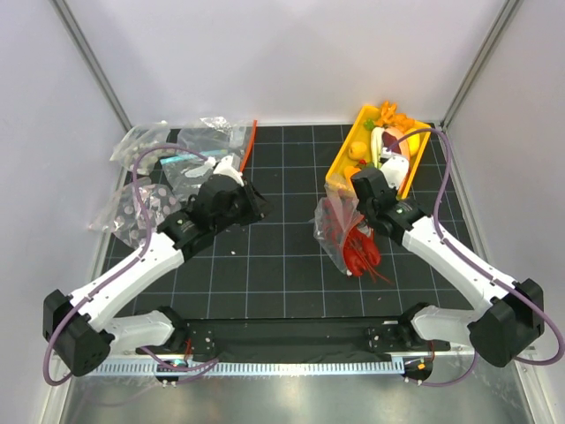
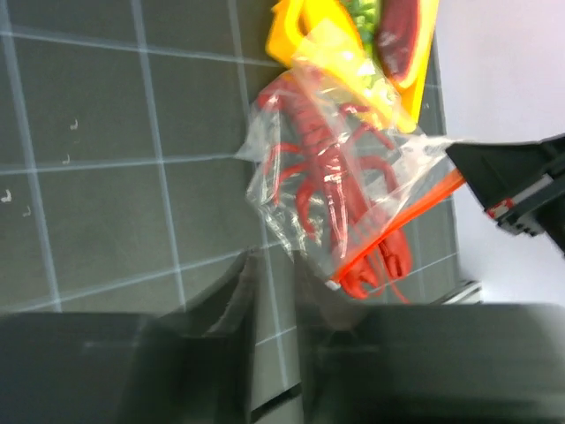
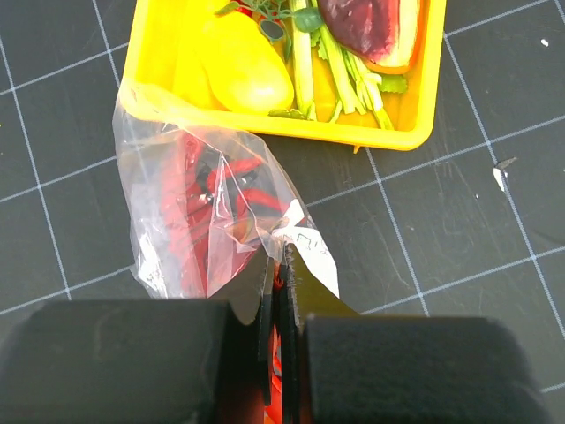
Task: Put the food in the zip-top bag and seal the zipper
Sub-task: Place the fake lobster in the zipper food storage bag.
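Zip-top bag (image 1: 340, 225) sits right of centre on the black mat (image 1: 265, 265), against a corner of the yellow tray (image 3: 353, 132). Lobster (image 2: 322, 172) is inside; claws seem to poke past the zipper (image 2: 410, 216), mouth unsealed. Right gripper (image 3: 281, 265) clamped on a fold of bag film. Left gripper (image 2: 278, 309) well apart to the left, jaws barely parted, holding nothing. Handling guess: film is thin, light, crinkly, slippery, collapses when pinched; lobster rigid and glossy, likely slides. Best hold looks like the stiffer strip ends, not loose film. Yellow fruit piece (image 3: 247, 75) lies in the tray, unbagged.
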`<state>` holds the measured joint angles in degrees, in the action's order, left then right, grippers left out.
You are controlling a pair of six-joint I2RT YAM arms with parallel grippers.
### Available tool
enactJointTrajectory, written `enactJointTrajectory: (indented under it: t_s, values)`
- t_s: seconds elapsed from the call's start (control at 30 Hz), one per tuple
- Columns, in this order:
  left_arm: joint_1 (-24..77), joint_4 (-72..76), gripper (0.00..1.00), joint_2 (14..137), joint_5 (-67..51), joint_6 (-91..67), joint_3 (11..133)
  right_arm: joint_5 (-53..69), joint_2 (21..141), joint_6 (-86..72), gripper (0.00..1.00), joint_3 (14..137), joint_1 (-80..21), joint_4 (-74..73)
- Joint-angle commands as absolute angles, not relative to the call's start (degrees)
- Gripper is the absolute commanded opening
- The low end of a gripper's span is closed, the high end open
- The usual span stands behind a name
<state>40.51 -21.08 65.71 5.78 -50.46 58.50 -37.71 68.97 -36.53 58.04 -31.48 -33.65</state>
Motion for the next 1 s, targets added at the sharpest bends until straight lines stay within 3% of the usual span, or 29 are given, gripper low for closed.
enactJointTrajectory:
  t_s: [0.0,0.1,0.23,0.77,0.97]
  values:
    - [40.9,-9.1,0.29,65.3,2.2,-40.8,54.3,-38.5,67.1,-37.3,0.01,58.8,-31.6,-28.7]
    - [45.5,-6.8,0.64,69.3,3.5,-33.9,53.9,-38.9,66.2,-37.9,0.01,58.0,-31.6,-28.5]
    - [54.1,-8.7,0.74,77.0,11.1,-25.8,58.3,-39.5,65.2,-37.9,0.01,55.4,-31.6,-25.8]
    - [71.1,10.7,0.73,86.4,17.3,-15.9,55.5,-39.3,56.6,-41.8,0.01,47.5,-31.6,-20.7]
    - [73.7,11.8,0.58,94.7,21.3,-15.7,60.3,-39.5,55.5,-43.2,0.01,46.8,-31.6,-20.5]
